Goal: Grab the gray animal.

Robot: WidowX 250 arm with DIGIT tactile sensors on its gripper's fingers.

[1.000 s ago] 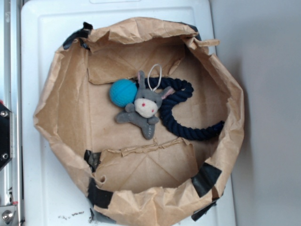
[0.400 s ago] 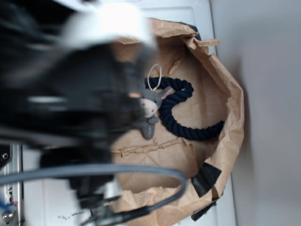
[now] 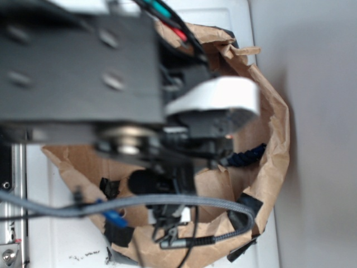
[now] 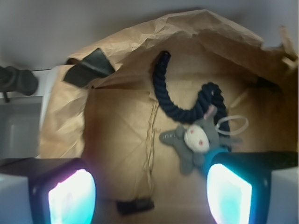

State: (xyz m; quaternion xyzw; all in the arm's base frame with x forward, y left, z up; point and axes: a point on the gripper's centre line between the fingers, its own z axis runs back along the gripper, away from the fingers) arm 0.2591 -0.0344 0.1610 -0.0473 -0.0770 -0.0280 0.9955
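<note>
In the wrist view the gray animal (image 4: 196, 142) lies face up on the floor of the crumpled brown paper bag (image 4: 117, 121), at about four o'clock from the picture's centre. Its long axis runs on a slant: the head with cream face and red dots sits in the middle, the ears reach up toward one o'clock, and the legs splay down toward seven o'clock. A white string loop (image 4: 232, 125) trails off its head toward three o'clock. The navy rope (image 4: 180, 95) curves from twelve o'clock down behind the animal's ears, touching them. A sliver of the teal ball (image 4: 216, 154) shows at the animal's lower side, right at the edge of one finger.

The end effector (image 4: 149, 196) hangs above the bag with its two fingers spread wide, holding nothing; the animal lies just beside the right-hand finger in the picture.

From the exterior view the arm (image 3: 83, 72) covers most of the bag, hiding the animal. No writing or label is legible anywhere.
</note>
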